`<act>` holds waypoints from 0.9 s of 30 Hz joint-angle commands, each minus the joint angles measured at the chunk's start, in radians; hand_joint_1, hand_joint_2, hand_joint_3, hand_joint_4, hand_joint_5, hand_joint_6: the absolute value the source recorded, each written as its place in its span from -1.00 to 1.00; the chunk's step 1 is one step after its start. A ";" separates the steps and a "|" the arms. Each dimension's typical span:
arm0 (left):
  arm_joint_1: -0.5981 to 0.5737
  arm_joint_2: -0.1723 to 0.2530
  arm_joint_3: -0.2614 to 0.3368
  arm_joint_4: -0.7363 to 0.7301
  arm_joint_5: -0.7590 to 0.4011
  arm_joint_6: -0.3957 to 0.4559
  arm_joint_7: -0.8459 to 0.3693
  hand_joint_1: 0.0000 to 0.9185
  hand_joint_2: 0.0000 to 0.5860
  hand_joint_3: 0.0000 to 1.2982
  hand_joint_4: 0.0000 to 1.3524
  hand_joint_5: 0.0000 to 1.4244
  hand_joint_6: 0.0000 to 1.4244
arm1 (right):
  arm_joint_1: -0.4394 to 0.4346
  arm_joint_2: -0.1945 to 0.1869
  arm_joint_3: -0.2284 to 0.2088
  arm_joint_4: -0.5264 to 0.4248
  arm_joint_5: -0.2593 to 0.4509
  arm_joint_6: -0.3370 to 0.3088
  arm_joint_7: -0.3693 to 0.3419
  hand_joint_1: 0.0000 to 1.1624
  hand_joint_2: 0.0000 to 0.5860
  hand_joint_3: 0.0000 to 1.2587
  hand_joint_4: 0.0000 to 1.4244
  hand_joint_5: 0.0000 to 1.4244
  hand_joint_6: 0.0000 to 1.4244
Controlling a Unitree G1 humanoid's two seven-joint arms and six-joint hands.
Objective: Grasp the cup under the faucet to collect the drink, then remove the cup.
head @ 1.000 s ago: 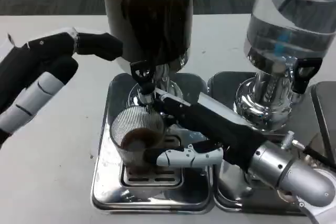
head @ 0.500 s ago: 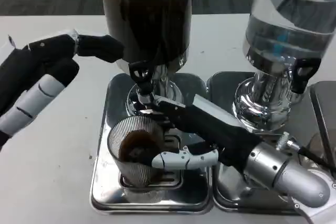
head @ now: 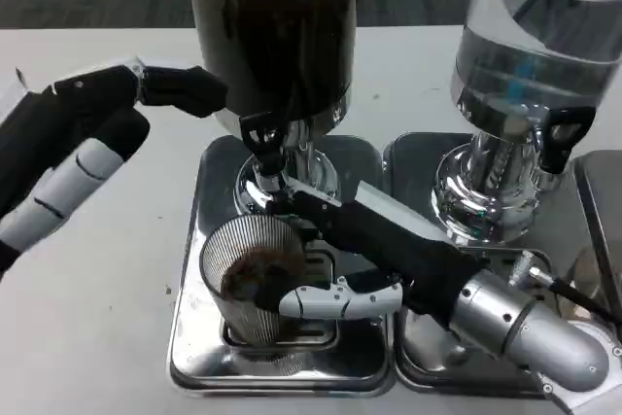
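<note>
1. Now, from the head view, the clear ribbed plastic cup [head: 255, 279] stands on the shiny metal drip tray [head: 194, 337]. It sits near the front of the tray, a bit in front of the black faucet handle [head: 262, 135] of the tall dark drink dispenser [head: 277, 36].
2. Brown drink sits in the bottom of the cup, so it looks like the filling part is done and the cup needs to come away.
3. The right hand [head: 350, 259] wraps around the cup's right side. One white and black finger [head: 340, 300] curls across the front, and the black part of the hand is behind the cup. It holds the cup.
4. The left hand [head: 87, 143] is up on the left, beside the dispenser. Its fingers are spread out and it holds nothing.
5. I think the cup is thin and light and may squash if squeezed hard. The ribs should help stop it slipping.
6. I think the best place to hold is the middle of the wall, and keep the cup straight up so the drink does not spill.
7. A second clear dispenser [head: 535, 55] stands on the right.
</note>
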 commanded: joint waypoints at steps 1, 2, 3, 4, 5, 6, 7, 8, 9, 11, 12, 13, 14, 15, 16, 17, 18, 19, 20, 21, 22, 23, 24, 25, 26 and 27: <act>0.010 -0.005 0.003 -0.010 0.003 0.000 0.011 -1.00 -0.32 -0.33 -0.41 -0.48 -0.70 | 0.003 -0.003 -0.002 0.000 0.014 -0.019 0.012 -0.03 -0.38 -0.98 -1.00 -0.96 -0.74; 0.008 -0.005 0.002 -0.008 0.003 0.001 0.011 -1.00 -0.32 -0.33 -0.41 -0.48 -0.70 | 0.002 -0.003 -0.002 0.005 0.023 -0.021 0.019 -0.03 -0.38 -1.00 -1.00 -0.97 -0.75; 0.008 -0.004 0.002 -0.007 0.003 0.001 0.010 -1.00 -0.32 -0.33 -0.41 -0.48 -0.70 | -0.001 -0.008 0.001 0.006 0.018 -0.024 0.022 -0.03 -0.38 -1.00 -1.00 -0.98 -0.75; 0.007 -0.004 0.002 -0.005 0.003 0.000 0.009 -1.00 -0.32 -0.33 -0.41 -0.48 -0.70 | -0.006 -0.012 0.004 0.012 0.023 -0.026 0.035 -0.03 -0.38 -1.00 -1.00 -0.99 -0.75; 0.007 -0.004 0.002 -0.005 0.002 0.000 0.009 -1.00 -0.32 -0.33 -0.41 -0.48 -0.70 | -0.009 -0.014 0.005 0.016 0.025 -0.027 0.044 -0.03 -0.37 -1.00 -1.00 -1.00 -0.75; 0.006 -0.003 0.001 -0.003 0.003 0.000 0.009 -1.00 -0.32 -0.33 -0.41 -0.48 -0.70 | -0.011 -0.018 0.008 0.011 0.019 -0.025 0.047 -0.04 -0.36 -1.00 -1.00 -1.00 -0.75; 0.005 -0.003 0.000 -0.002 0.003 0.001 0.008 -1.00 -0.31 -0.33 -0.41 -0.48 -0.70 | -0.011 -0.020 0.010 0.007 0.016 -0.022 0.049 -0.05 -0.37 -1.00 -1.00 -1.00 -0.79; 0.005 -0.002 0.000 -0.002 0.003 0.002 0.007 -1.00 -0.31 -0.33 -0.41 -0.48 -0.70 | -0.014 -0.018 0.009 0.012 0.024 -0.022 0.057 -0.06 -0.37 -1.00 -1.00 -1.00 -0.80; 0.006 -0.002 0.000 -0.002 0.002 0.002 0.007 -1.00 -0.31 -0.33 -0.41 -0.48 -0.70 | -0.014 -0.022 0.012 0.007 0.010 -0.027 0.049 -0.06 -0.37 -1.00 -1.00 -1.00 -0.81; 0.004 -0.002 -0.001 -0.001 0.003 0.002 0.006 -1.00 -0.31 -0.33 -0.41 -0.48 -0.70 | -0.022 -0.019 0.011 0.019 0.029 -0.021 0.067 -0.05 -0.39 -1.00 -1.00 -1.00 -0.83; 0.005 -0.001 -0.001 -0.002 0.003 0.002 0.006 -1.00 -0.30 -0.33 -0.41 -0.48 -0.70 | -0.019 -0.022 0.011 0.012 0.014 -0.025 0.055 -0.05 -0.39 -1.00 -1.00 -1.00 -0.83; 0.005 -0.001 -0.001 -0.003 0.003 0.002 0.006 -1.00 -0.30 -0.33 -0.41 -0.48 -0.70 | -0.022 -0.021 0.011 0.015 0.021 -0.016 0.064 -0.05 -0.40 -1.00 -1.00 -1.00 -0.83; 0.005 0.000 0.000 -0.003 0.002 0.003 0.005 -1.00 -0.30 -0.33 -0.41 -0.48 -0.70 | -0.027 -0.026 0.015 0.015 0.010 -0.024 0.063 -0.05 -0.40 -1.00 -1.00 -1.00 -0.83; 0.005 0.001 0.000 -0.003 0.002 0.004 0.005 -1.00 -0.30 -0.33 -0.41 -0.48 -0.70 | -0.030 -0.030 0.018 0.016 0.003 -0.029 0.063 -0.05 -0.41 -1.00 -1.00 -1.00 -0.83; 0.005 0.001 0.000 -0.003 0.001 0.005 0.003 -1.00 -0.30 -0.33 -0.41 -0.48 -0.70 | -0.029 -0.031 0.020 0.012 0.001 -0.018 0.064 -0.04 -0.41 -1.00 -1.00 -1.00 -0.83; 0.006 0.002 0.000 -0.004 -0.001 0.006 0.003 -1.00 -0.30 -0.32 -0.40 -0.48 -0.70 | -0.026 -0.032 0.020 0.009 -0.002 -0.017 0.058 -0.04 -0.41 -1.00 -1.00 -1.00 -0.83; 0.006 0.002 0.000 -0.004 -0.001 0.006 0.002 -1.00 -0.30 -0.31 -0.39 -0.48 -0.70 | -0.029 -0.035 0.026 0.008 -0.006 -0.016 0.063 -0.02 -0.41 -1.00 -1.00 -1.00 -0.85; 0.007 0.003 0.000 -0.005 -0.001 0.007 0.002 -1.00 -0.30 -0.31 -0.39 -0.48 -0.70 | -0.028 -0.034 0.026 0.008 -0.001 -0.014 0.065 -0.02 -0.41 -1.00 -1.00 -1.00 -0.85; 0.007 0.003 0.001 -0.005 -0.002 0.007 0.002 -1.00 -0.30 -0.31 -0.39 -0.48 -0.70 | -0.032 -0.037 0.032 0.005 -0.009 -0.011 0.067 -0.02 -0.41 -1.00 -1.00 -1.00 -0.86; 0.007 0.003 0.001 -0.005 -0.002 0.007 0.002 -1.00 -0.30 -0.31 -0.39 -0.48 -0.70 | -0.032 -0.034 0.032 0.008 -0.005 -0.008 0.067 -0.01 -0.41 -1.00 -1.00 -1.00 -0.86; 0.007 0.005 0.003 -0.005 -0.003 0.007 0.001 -1.00 -0.30 -0.31 -0.39 -0.48 -0.70 | -0.036 -0.034 0.036 0.007 -0.011 -0.006 0.064 -0.01 -0.41 -1.00 -1.00 -1.00 -0.86; 0.005 0.009 0.009 0.002 -0.009 0.005 -0.003 -1.00 -0.30 -0.31 -0.39 -0.48 -0.70 | -0.043 -0.028 0.041 0.010 -0.017 -0.004 0.059 -0.01 -0.42 -1.00 -1.00 -1.00 -0.86; 0.003 0.014 0.017 0.013 -0.017 0.002 -0.009 -1.00 -0.30 -0.31 -0.39 -0.48 -0.70 | -0.047 -0.021 0.046 0.008 -0.029 0.003 0.048 0.01 -0.43 -1.00 -1.00 -1.00 -0.88; 0.002 0.017 0.022 0.021 -0.022 -0.001 -0.013 -1.00 -0.29 -0.31 -0.39 -0.48 -0.70 | -0.051 -0.016 0.050 0.009 -0.034 0.007 0.044 0.01 -0.43 -1.00 -1.00 -1.00 -0.88; 0.002 0.020 0.026 0.030 -0.027 -0.005 -0.019 -1.00 -0.29 -0.31 -0.39 -0.48 -0.70 | -0.049 -0.011 0.053 0.009 -0.042 0.008 0.034 0.01 -0.43 -1.00 -1.00 -1.00 -0.88; -0.001 0.023 0.027 0.038 -0.031 -0.009 -0.025 -1.00 -0.29 -0.31 -0.39 -0.48 -0.70 | -0.046 -0.008 0.055 0.008 -0.048 0.010 0.027 0.01 -0.43 -1.00 -1.00 -1.00 -0.88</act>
